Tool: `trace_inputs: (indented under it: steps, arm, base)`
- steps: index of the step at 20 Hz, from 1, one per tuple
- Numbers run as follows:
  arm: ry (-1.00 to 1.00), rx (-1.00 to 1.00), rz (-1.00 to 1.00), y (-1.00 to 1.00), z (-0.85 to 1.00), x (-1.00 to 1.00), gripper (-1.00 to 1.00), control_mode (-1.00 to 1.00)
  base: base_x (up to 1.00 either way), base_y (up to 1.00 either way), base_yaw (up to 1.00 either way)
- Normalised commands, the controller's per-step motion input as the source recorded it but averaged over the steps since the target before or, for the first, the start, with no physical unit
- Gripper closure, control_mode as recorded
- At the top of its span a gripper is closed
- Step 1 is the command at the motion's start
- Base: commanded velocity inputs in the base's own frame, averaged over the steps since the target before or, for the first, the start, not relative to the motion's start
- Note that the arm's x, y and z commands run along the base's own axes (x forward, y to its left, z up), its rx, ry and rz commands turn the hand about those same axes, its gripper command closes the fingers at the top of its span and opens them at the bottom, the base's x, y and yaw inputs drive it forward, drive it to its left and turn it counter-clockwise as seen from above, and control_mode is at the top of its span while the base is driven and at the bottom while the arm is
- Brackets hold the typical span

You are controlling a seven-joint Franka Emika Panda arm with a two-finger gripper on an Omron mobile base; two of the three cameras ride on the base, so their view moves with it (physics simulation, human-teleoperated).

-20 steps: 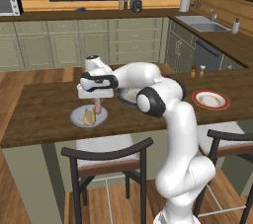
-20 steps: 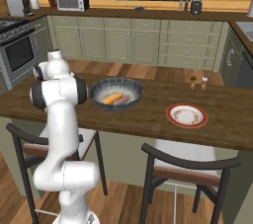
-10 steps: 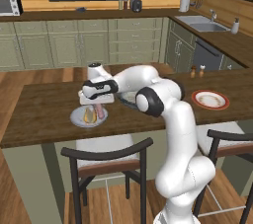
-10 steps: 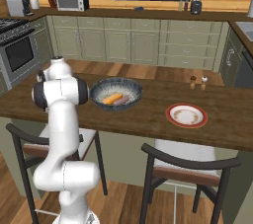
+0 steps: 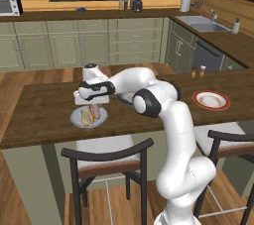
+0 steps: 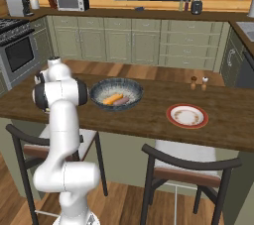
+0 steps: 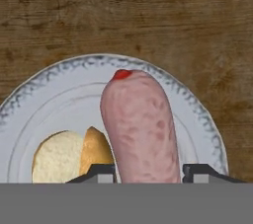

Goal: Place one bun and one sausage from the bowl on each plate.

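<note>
Tabletop (image 5: 44, 110): long dark wood island, everything of mine sits on it.

Bowl (image 6: 116, 93): wide, speckled, mid-tabletop. One bun (image 6: 111, 99) and one sausage (image 6: 124, 101) still lie inside it, touching side by side. That is the second pair, not yet served.

Red-rimmed plate (image 6: 187, 116): well apart from the bowl toward the far end, no bun or sausage on it.

Grey plate (image 5: 79, 120): under my hand. A bun (image 7: 66, 155) already lies on it, cut face pale, crust orange.

Claw (image 5: 92, 111): closed on the sausage (image 7: 141, 127), which lies level between the fingers, just beside the bun.

Change over the last second: my hand has barely moved, still low over the plate, so the sausage is still low, at or near the plate; contact I cannot tell. Grip has not loosened.

Meaning, as I judge it: the first plate is one release from complete. After that, back to the bowl for the red-rimmed plate's pair. Risk: a level sausage may roll toward the rim.
</note>
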Motion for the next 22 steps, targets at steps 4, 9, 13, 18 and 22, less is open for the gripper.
trace_inputs:
  steps: [4,9,13,18,22]
  arm:
    - [0.0,0.03,0.0,0.02,-0.33,0.0,1.0,-1.0]
    - [0.0,0.0,0.0,0.05,-0.24,-0.01,-1.0,-1.0]
    - [0.0,0.0,0.0,0.07,-0.13,-0.02,-1.0,-1.0]
    - [0.0,0.0,0.0,0.01,-0.01,-0.1,-1.0,-1.0]
    - [-0.07,0.0,0.0,-0.01,0.17,-0.35,-1.0,-1.0]
  base:
    - [0.0,0.0,0.0]
    - [0.0,0.0,0.0]
    - [0.0,0.0,0.0]
    - [0.0,0.0,0.0]
    - [0.0,0.0,0.0]
